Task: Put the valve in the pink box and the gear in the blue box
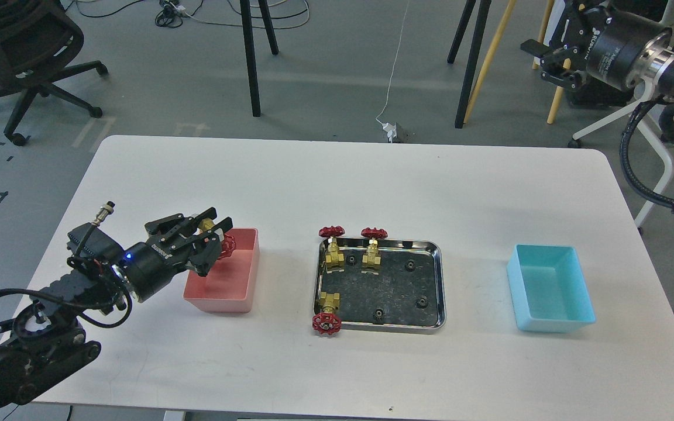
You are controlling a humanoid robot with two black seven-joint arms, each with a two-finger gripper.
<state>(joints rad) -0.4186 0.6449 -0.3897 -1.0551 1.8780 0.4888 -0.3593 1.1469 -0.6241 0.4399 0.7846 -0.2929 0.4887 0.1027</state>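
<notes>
My left gripper (pixel 215 231) is shut on a brass valve (pixel 226 245) with a red handwheel and holds it over the left part of the pink box (pixel 237 275). Three more valves sit at the steel tray (pixel 439 280): two upright at its far left (pixel 332 245) (pixel 372 247) and one lying at its front left corner (pixel 326 313). Several small black gears (pixel 422 303) lie in the tray. The blue box (pixel 550 289) stands empty at the right. My right gripper (pixel 547 55) hangs high beyond the table's far right corner, seen dark and small.
The white table (pixel 337 181) carries only the two boxes and the tray in a row. An office chair (pixel 15 52) and tripod legs (pixel 252 58) stand on the floor behind the table.
</notes>
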